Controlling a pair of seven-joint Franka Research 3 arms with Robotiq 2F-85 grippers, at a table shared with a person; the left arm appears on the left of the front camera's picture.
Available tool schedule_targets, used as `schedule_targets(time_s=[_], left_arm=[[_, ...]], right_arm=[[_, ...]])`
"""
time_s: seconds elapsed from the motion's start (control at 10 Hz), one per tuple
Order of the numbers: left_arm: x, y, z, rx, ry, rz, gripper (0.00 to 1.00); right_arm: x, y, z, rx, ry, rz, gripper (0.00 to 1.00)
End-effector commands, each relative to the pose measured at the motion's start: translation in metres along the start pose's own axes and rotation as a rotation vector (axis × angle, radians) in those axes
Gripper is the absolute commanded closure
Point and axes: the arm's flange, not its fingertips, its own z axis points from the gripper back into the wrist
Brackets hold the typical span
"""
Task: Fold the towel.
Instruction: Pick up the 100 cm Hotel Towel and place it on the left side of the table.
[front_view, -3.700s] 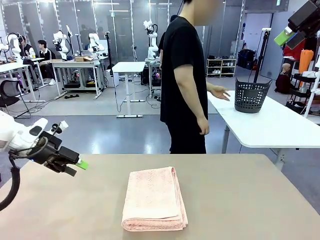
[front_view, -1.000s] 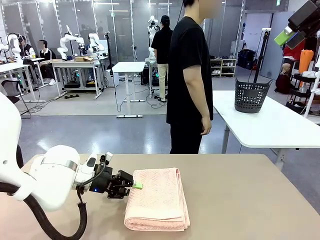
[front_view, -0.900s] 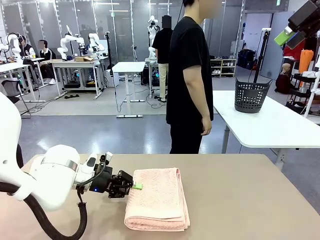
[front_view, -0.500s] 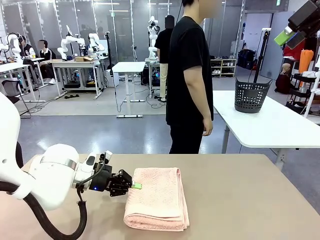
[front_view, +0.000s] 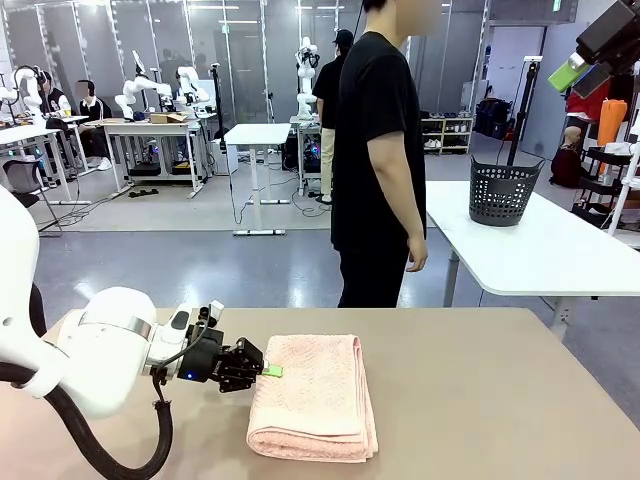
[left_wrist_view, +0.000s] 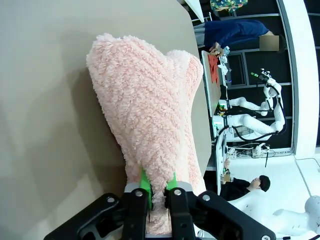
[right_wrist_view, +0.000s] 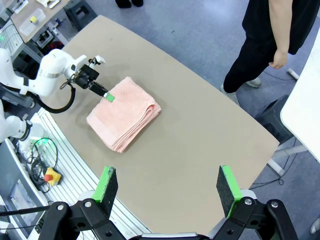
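My left gripper (front_view: 272, 371) sits low over the near left part of the desk (front_view: 480, 400), its jaws drawn almost together on the left edge of the towel (front_view: 312, 395). In my left wrist view the green pads (left_wrist_view: 145, 181) pinch a thin fold of the pink pile between them, and the towel (left_wrist_view: 150, 115) runs away from them as a fluffy folded ridge lying on the tan desk (left_wrist_view: 45, 100). My left arm (front_view: 100, 365) comes in from the left, a black cable looping under it.

The towel lies folded into a thick rectangle a little left of the desk's middle, its layered edges stacked along the right side and its near end rounded. From my right wrist view, looking down from high up, the towel (right_wrist_view: 125, 119) shows as a pink pad with my left gripper (right_wrist_view: 107, 97) at its edge.

My right gripper (right_wrist_view: 165, 192) hangs high above the desk with its jaws spread wide and nothing between them; in the front view it (front_view: 580, 65) shows at the upper right corner.

Past the far edge of the desk a person (front_view: 378, 150) in black stands side-on, arms down. Farther right, a dark plastic basket (front_view: 503, 190) stands on a white table (front_view: 540, 250).
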Motion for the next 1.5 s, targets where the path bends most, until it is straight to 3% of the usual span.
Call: schedule_targets(time_s=[0.0, 0.1, 0.3, 0.5, 1.0, 1.4], left_arm=[[0.0, -0.001, -0.001, 0.005, -0.008, 0.002, 1.0], [0.0, 0.0, 0.0, 0.0, 0.0, 0.0, 0.87], [0.017, -0.027, 0.047, 0.023, 0.014, -0.061, 0.87], [0.029, -0.033, 0.109, 0.122, 0.033, -0.038, 0.87], [0.027, 0.008, 0.267, 0.257, 0.079, -0.013, 0.87], [0.025, 0.051, 0.33, 0.398, 0.042, -0.009, 0.87]], right_arm=[[0.0, 0.001, 0.0, 0.012, -0.004, 0.005, 0.0], [0.0, 0.001, 0.0, 0.012, -0.004, 0.005, 0.0], [0.0, 0.001, 0.0, 0.012, -0.004, 0.005, 0.0], [0.0, 0.001, 0.0, 0.012, -0.004, 0.005, 0.0], [0.0, 0.001, 0.0, 0.012, -0.004, 0.005, 0.0], [0.0, 0.001, 0.0, 0.012, -0.004, 0.005, 0.0]])
